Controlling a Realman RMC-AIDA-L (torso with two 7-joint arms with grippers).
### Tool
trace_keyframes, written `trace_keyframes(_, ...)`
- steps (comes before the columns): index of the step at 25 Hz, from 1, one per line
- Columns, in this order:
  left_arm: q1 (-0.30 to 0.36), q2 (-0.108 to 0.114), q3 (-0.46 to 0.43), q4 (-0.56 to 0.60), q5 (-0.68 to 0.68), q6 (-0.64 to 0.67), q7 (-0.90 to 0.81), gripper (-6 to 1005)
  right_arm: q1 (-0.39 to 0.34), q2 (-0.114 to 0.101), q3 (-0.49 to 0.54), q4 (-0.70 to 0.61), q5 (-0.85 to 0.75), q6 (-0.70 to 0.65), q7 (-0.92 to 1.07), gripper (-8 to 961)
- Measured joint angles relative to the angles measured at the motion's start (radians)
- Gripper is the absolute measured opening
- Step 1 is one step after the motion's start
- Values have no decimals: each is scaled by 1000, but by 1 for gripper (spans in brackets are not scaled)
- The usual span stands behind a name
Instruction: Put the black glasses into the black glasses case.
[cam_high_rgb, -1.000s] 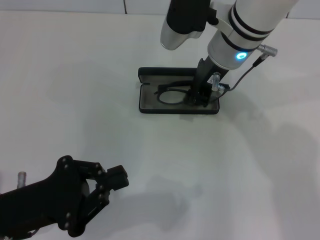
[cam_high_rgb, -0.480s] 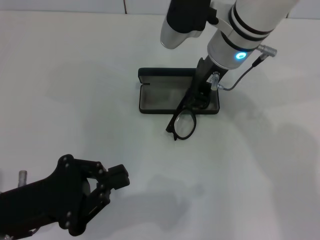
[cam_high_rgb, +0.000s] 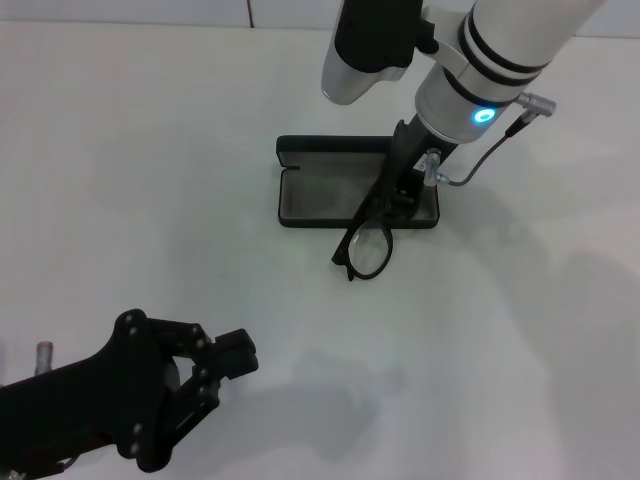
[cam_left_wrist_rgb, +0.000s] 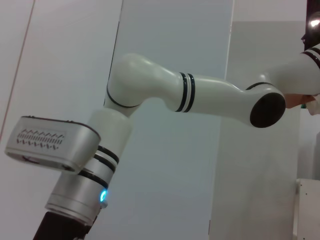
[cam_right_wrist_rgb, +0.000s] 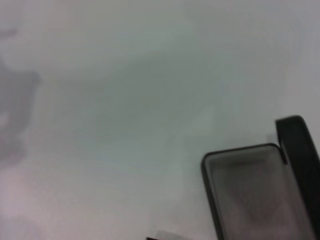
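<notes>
Our right gripper (cam_high_rgb: 400, 195) pinches the glasses (cam_high_rgb: 367, 248) hanging at the case's (cam_high_rgb: 300, 205) six-o'clock rim, so they could snag there.

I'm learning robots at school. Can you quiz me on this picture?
1. True or false: the glasses lie fully inside the case.
2. Which end effector is over the case: A) left, B) right?
3. Fill in: the case's lid is ___.

Key
1. False: one lens hangs out over the case's near edge onto the table.
2. B: the right end effector; the left end effector sits higher and near, far from the case.
3. Open.
</notes>
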Motion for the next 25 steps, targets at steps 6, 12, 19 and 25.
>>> trace_keyframes(6, -2, 0, 1, -3, -1, 0, 0, 72, -52, 0, 7, -126, -52, -62, 24, 204)
trace_keyframes(12, -29, -1, 1, -35, -2, -44, -24, 72, -181, 0, 10, -346, -115, -107, 40, 205)
trace_keyframes(19, -113, 6, -16, -13, -10, -114, -222, 73, -585, -1, 71, -883, -120, -180, 40, 205)
trace_keyframes(25, -125, 8, -23, 140, -6, -184, -443, 79, -878, -4, 116, -1167, -47, -152, -6, 205)
